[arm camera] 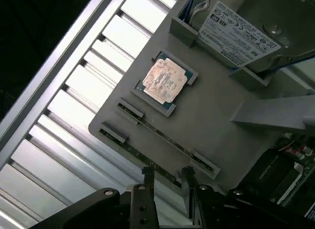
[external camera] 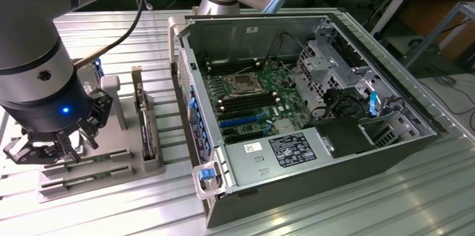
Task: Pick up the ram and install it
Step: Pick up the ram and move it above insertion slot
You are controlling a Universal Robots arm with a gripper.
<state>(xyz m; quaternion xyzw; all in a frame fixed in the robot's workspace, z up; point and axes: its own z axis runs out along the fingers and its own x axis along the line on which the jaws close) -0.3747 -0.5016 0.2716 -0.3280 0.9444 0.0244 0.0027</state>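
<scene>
Two slim ram sticks lie edge-up in slots of a grey fixture tray (external camera: 111, 186); the farther stick (external camera: 100, 159) (arm camera: 165, 136) and the nearer one (external camera: 88, 179) (arm camera: 129, 149) run parallel. My gripper (external camera: 68, 155) (arm camera: 168, 182) hangs open just above them, holding nothing. In the wrist view the nearer stick runs in between my two fingers (arm camera: 147, 182). The open computer case (external camera: 312, 108) lies at the exterior view's right, with the motherboard's memory slots (external camera: 241, 104) beside the CPU socket (external camera: 243, 83).
On the same tray stand an upright dark expansion card (external camera: 144, 127), a bare processor chip (arm camera: 165, 81) and a silver hard drive (arm camera: 243, 27). Ribbed metal tabletop (external camera: 334, 214) surrounds tray and case. Case walls and a drive cage (external camera: 334, 63) ring the motherboard.
</scene>
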